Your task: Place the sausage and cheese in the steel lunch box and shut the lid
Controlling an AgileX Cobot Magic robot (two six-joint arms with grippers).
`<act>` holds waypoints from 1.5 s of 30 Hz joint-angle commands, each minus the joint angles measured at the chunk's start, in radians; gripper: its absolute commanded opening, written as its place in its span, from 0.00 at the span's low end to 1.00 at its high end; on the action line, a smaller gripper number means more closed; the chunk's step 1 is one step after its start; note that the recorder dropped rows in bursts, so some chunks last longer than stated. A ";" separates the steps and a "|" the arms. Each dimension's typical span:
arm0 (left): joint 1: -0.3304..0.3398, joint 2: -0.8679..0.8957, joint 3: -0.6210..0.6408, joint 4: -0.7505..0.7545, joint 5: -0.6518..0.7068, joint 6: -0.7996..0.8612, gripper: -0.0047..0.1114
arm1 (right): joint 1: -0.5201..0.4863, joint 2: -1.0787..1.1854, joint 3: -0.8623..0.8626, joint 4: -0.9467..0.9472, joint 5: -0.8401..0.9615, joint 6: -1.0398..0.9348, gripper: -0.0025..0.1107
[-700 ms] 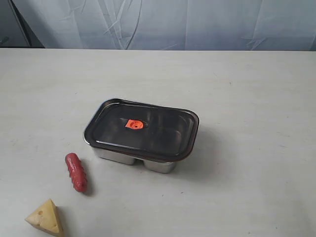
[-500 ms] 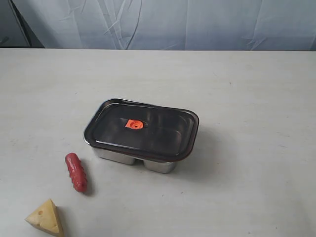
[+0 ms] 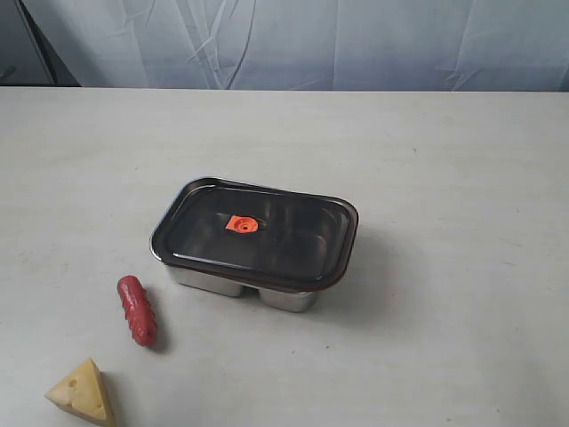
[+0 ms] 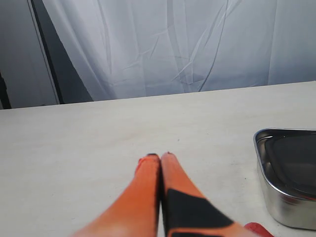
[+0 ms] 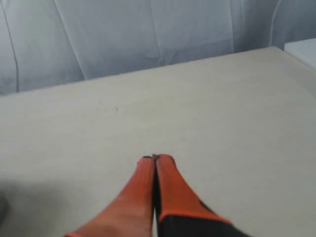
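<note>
The steel lunch box (image 3: 240, 286) sits mid-table with the dark lid (image 3: 258, 233) lying on top, its orange valve (image 3: 241, 225) at centre. The red sausage (image 3: 137, 310) lies to the box's front left, and the pale-yellow cheese (image 3: 82, 390) wedge sits nearer the front edge. Neither gripper appears in the exterior view. In the left wrist view my left gripper (image 4: 160, 156) is shut and empty above bare table, with the lunch box (image 4: 286, 177) off to one side and a bit of the sausage (image 4: 257, 229) at the frame edge. My right gripper (image 5: 155, 158) is shut and empty over bare table.
A pale wrinkled curtain (image 3: 293, 40) hangs behind the white table (image 3: 444, 178). A dark panel (image 4: 22, 54) shows beside the curtain in the left wrist view. A white object (image 5: 302, 49) sits at the table's far corner in the right wrist view.
</note>
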 commanded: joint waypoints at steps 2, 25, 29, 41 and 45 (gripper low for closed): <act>-0.003 -0.006 0.005 0.000 -0.005 -0.002 0.04 | -0.005 -0.006 0.001 0.571 -0.506 0.007 0.01; -0.003 -0.006 0.005 0.000 -0.007 -0.002 0.04 | -0.005 0.609 -0.648 0.483 0.186 -0.003 0.01; -0.003 -0.006 0.005 0.000 -0.007 -0.002 0.04 | -0.005 0.839 -0.809 0.596 0.337 -0.213 0.01; -0.003 -0.006 0.005 0.000 -0.007 -0.002 0.04 | -0.005 1.444 -0.882 0.955 0.733 -0.628 0.52; -0.003 -0.006 0.005 0.000 -0.007 -0.002 0.04 | -0.005 1.569 -0.852 1.121 0.800 -0.818 0.51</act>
